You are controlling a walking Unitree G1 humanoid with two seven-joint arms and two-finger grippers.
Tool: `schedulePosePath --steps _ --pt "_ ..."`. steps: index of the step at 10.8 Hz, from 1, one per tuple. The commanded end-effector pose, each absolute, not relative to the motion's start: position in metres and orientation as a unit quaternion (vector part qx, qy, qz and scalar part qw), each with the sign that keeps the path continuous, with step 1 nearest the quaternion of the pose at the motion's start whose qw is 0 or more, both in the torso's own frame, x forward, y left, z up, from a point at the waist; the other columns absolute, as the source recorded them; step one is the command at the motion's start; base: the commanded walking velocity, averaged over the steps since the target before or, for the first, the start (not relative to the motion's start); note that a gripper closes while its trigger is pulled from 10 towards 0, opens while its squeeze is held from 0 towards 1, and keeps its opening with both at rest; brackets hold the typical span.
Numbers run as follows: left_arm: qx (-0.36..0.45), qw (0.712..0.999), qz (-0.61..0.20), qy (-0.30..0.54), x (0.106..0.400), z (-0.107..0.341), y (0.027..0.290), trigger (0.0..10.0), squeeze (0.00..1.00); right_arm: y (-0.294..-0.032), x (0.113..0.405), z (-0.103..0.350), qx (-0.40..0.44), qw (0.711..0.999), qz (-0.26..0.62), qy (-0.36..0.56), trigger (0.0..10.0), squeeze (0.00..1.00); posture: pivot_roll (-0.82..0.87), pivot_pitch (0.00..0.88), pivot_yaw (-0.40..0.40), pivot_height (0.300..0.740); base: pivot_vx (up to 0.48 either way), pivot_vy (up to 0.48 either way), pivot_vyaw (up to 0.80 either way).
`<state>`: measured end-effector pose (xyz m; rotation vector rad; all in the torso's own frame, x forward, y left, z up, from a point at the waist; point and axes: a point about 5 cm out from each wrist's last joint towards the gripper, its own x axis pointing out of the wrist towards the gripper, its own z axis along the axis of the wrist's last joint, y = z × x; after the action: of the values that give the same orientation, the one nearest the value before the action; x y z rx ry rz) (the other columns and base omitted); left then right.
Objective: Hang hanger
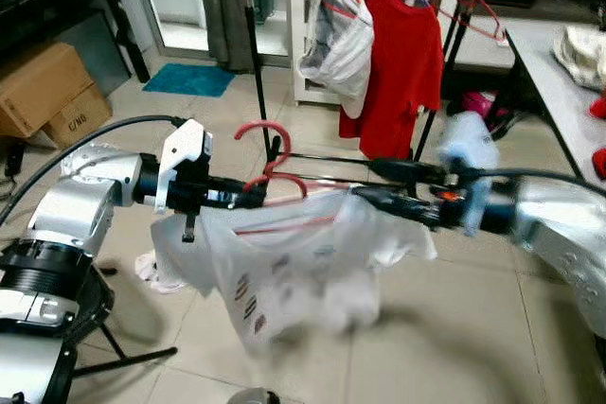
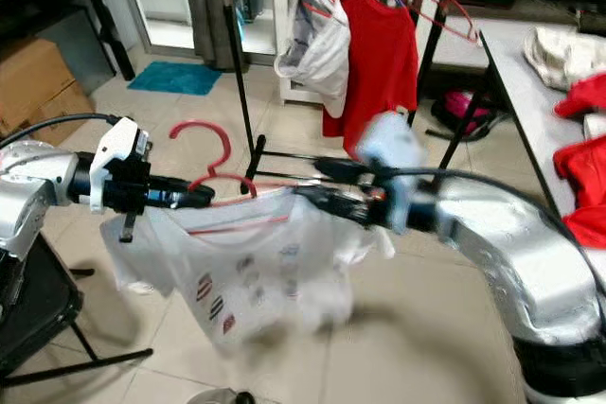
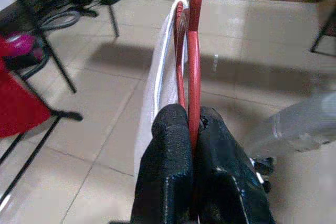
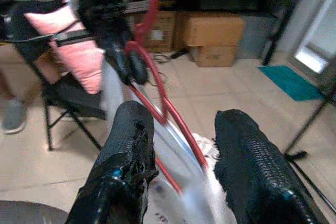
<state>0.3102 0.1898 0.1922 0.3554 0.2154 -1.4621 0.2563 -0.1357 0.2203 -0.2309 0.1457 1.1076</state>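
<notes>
Beyond both grippers stands a clothes rack [image 1: 260,73] hung with a red shirt [image 1: 402,68] and a pale garment [image 1: 341,40], bare tiled floor [image 1: 473,328] lying open between. A white T-shirt [image 1: 284,272] drapes from the red hanger [image 1: 270,153] held between the arms. The left gripper [image 1: 254,198] is clamped tight on the hanger's wire, below its hook. The right gripper [image 1: 379,186] reaches the opposite shoulder, its fingers [image 4: 126,150] spread apart astride the wire, not pinching it.
</notes>
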Motion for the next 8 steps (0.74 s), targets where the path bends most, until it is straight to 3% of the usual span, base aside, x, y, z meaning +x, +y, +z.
schedulePosePath --steps 1,3,5,6,7,8 --pt "0.177 0.706 -0.682 0.071 0.310 0.207 0.181 0.0 0.00 -0.126 0.254 0.221 -0.116 0.830 0.542 0.066 10.0 0.00 -0.06 0.000 0.117 0.740 0.000 0.000 0.00" --pt "0.183 0.669 -0.717 0.067 0.302 0.210 0.167 0.0 0.00 -0.111 0.262 0.223 -0.128 0.826 0.547 0.049 10.0 0.00 -0.06 0.000 0.131 0.740 0.000 0.000 0.00" --pt "0.185 0.669 -0.718 0.061 0.304 0.209 0.163 0.0 0.00 -0.101 0.256 0.224 -0.132 0.799 0.585 0.044 10.0 0.00 -0.07 0.000 0.131 0.740 0.000 0.000 0.00" --pt "0.182 0.670 -0.717 0.060 0.303 0.208 0.163 0.0 0.00 -0.098 0.253 0.223 -0.133 0.785 0.603 0.046 8.4 0.00 -0.07 0.000 0.126 0.740 0.000 0.000 0.00" --pt "0.181 0.673 -0.715 0.060 0.303 0.207 0.163 0.0 0.00 -0.096 0.251 0.223 -0.134 0.776 0.614 0.049 3.8 0.00 -0.08 0.000 0.122 0.740 0.000 0.000 0.00" --pt "0.177 0.679 -0.711 0.056 0.302 0.207 0.163 0.0 0.00 -0.092 0.250 0.221 -0.135 0.764 0.629 0.055 0.0 0.00 -0.07 0.000 0.107 0.740 0.000 0.000 0.00"
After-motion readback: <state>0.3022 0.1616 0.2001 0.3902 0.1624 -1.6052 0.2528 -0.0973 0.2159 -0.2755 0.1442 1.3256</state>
